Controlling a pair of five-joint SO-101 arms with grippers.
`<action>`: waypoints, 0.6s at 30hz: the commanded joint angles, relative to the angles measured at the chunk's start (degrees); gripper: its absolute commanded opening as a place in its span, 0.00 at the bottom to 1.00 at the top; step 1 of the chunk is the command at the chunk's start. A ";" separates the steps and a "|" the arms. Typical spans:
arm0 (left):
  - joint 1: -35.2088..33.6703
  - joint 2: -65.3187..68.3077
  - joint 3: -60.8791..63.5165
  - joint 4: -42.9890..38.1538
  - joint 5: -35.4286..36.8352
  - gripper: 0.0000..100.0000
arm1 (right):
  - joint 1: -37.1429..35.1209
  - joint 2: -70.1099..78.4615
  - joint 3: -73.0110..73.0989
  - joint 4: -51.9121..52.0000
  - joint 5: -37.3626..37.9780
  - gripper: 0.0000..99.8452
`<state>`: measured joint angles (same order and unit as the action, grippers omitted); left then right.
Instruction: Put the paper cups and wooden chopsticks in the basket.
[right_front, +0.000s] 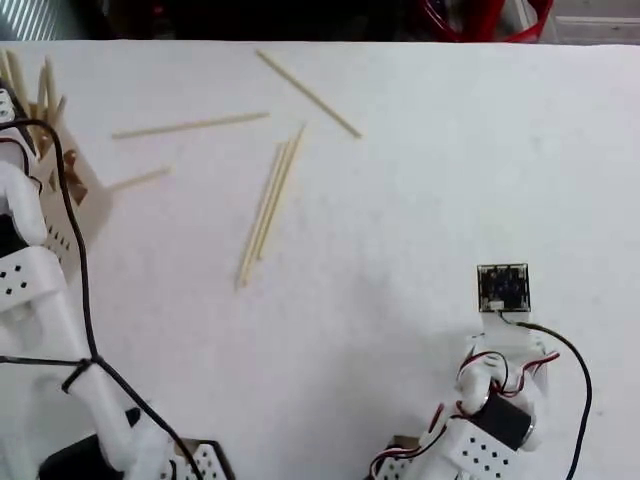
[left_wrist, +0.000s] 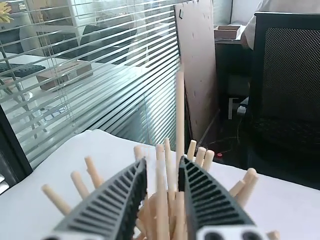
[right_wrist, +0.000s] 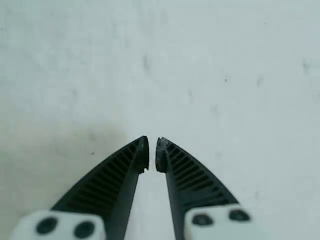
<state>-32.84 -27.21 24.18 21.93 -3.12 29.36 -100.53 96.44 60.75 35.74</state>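
Several wooden chopsticks lie loose on the white table: one long stick (right_front: 190, 125), one slanted stick (right_front: 308, 93), a short-looking one (right_front: 140, 180) and a small bundle (right_front: 270, 200). At the far left stands the basket (right_front: 75, 200) with chopsticks (right_front: 40, 90) upright in it. My left gripper (left_wrist: 162, 167) hangs over that basket, shut on a wooden chopstick (left_wrist: 180, 110) that rises higher than the other sticks (left_wrist: 90, 172) around it. My right gripper (right_wrist: 152, 152) is shut on nothing just above bare table, and its arm (right_front: 500, 400) is at the front right.
The left arm (right_front: 40, 280) and its black cable (right_front: 80, 300) run along the table's left edge. The table's far edge is at the top of the high view, with a red object (right_front: 480, 20) beyond it.
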 joint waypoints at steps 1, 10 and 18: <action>-0.57 -2.51 -0.53 -1.05 0.18 0.12 | 0.57 -0.04 0.53 0.31 -0.09 0.04; 1.19 -5.58 -2.02 6.51 0.26 0.12 | 0.57 -0.04 0.53 0.31 -0.09 0.04; 21.85 -15.25 -5.19 33.14 -4.13 0.12 | 0.57 -0.04 0.53 0.31 -0.09 0.04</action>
<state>-23.43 -38.37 22.07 45.14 -3.91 29.36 -100.53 96.44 60.75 35.74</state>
